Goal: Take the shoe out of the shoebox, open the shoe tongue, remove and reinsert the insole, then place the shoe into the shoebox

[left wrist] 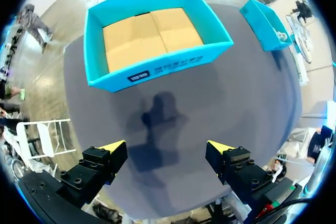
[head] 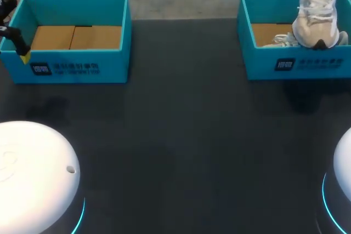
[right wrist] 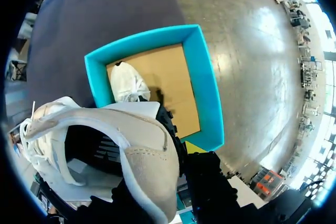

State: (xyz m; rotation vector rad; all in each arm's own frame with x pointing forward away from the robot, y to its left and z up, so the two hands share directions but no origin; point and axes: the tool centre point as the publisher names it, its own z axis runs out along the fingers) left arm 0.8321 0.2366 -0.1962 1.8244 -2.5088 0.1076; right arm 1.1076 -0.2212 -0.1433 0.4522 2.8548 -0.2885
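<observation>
Right teal cardboard shoebox (head: 258, 64): low white sneaker (right wrist: 127, 83) seen lying on brown floor. White lace-up shoe (head: 317, 12) hung toe-down over same box, heel clamped by right gripper (right wrist: 186, 153). Left teal shoebox (head: 77, 67): brown cardboard lining (head: 77, 36) seen. Left gripper (left wrist: 165, 148) spread wide over dark table (left wrist: 236, 93), near left shoebox.

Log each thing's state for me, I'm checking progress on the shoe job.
Left open-topped teal cardboard shoebox: empty.
Right open-topped teal cardboard shoebox: holds one white shoe lying inside.
White lace-up sneaker: lifted above that box.
Left pincer: open, empty.
Right pincer: shut on the sneaker's heel.
</observation>
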